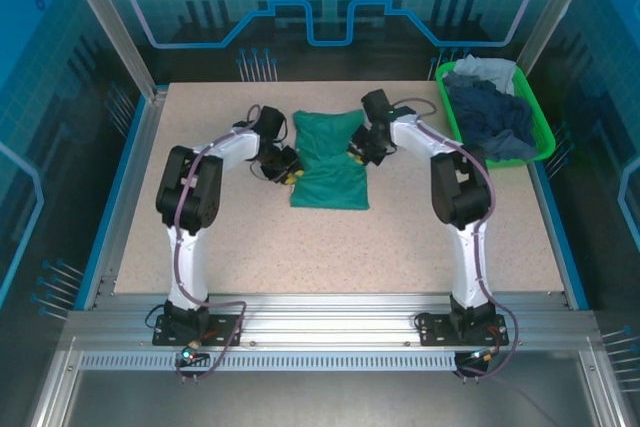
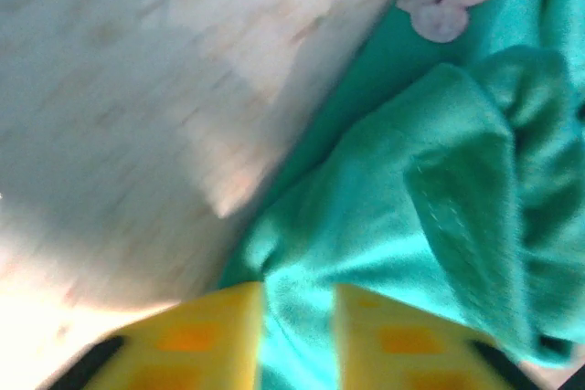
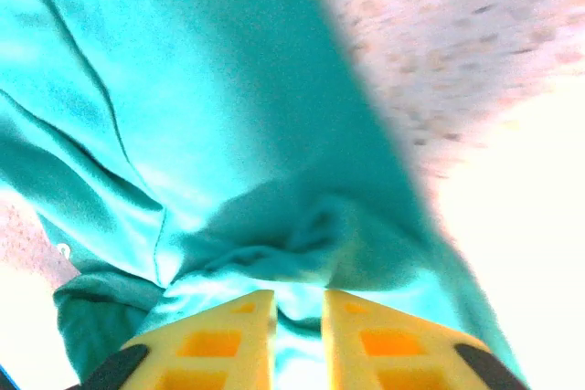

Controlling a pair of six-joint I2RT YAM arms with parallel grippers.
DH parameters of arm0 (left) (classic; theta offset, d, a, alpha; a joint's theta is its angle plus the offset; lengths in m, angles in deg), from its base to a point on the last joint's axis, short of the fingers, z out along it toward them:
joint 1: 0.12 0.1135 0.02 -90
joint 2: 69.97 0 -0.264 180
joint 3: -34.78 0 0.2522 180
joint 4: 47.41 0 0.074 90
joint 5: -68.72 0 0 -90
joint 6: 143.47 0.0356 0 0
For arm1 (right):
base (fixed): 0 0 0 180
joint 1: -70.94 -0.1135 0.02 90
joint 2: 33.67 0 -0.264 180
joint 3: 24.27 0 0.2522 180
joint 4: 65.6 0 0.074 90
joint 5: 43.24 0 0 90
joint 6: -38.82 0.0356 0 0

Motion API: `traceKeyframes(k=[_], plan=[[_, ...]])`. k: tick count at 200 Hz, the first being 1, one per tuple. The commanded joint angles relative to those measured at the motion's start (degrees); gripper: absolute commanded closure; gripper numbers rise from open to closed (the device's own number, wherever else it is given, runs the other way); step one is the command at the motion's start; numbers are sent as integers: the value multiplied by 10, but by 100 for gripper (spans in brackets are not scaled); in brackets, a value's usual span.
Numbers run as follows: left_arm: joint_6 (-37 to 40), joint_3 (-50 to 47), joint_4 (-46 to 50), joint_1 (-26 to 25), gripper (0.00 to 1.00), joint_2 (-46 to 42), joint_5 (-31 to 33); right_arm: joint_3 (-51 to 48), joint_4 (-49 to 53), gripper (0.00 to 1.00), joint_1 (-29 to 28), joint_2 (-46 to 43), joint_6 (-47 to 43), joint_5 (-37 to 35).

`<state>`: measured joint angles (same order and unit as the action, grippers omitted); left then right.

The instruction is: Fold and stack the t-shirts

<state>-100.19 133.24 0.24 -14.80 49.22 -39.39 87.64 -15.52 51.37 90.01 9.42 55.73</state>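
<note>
Teal-green soft cloth t-shirt (image 1: 330, 167) lies folded at upper centre of the speckled beige table (image 1: 300, 257), a pincer at each side edge, likely to lay the fold evenly. Left gripper (image 2: 299, 308) and right gripper (image 3: 299, 308) each straddle bunched cloth; whether clamped, I cannot tell.

1 teal t-shirt (image 1: 330, 162), 1 basket (image 1: 541, 133), 2 arms (image 1: 190, 197)

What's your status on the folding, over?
Left tool, right tool: cloth between jaws, grip unclear. Teal-green cloth t-shirt folded narrow on table. Bright green plastic basket off right, not in way.
</note>
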Motion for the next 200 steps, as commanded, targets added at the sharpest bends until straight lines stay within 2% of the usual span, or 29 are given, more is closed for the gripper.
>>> traceKeyframes(k=[1, 42, 65, 98, 120, 139, 170, 200], plan=[[-24, -68, 5, -2, 63, -89, 1, -85, 1, 71, 10, -75, -24, -13], [-114, -188, -39, -11, 53, -140, -55, -226, -21, 57, -6, -139, -32, 55], [-157, -210, -74, -16, 50, -135, -73, -231, -12, 51, -29, -132, -58, 59], [-169, -192, -78, -23, 50, -95, -69, -219, 21, 51, -40, -98, -65, 41], [-168, -181, -93, -24, 55, -76, -64, -210, 49, 53, -43, -90, -66, 29], [-167, -164, -101, -27, 64, -62, -58, -207, 85, 54, -52, -100, -67, -2], [-171, -143, -114, -34, 81, -46, -51, -229, 88, 53, -56, -134, -68, -30], [-172, -138, -120, -38, 89, -45, -46, -225, 69, 53, -60, -117, -75, -10]])
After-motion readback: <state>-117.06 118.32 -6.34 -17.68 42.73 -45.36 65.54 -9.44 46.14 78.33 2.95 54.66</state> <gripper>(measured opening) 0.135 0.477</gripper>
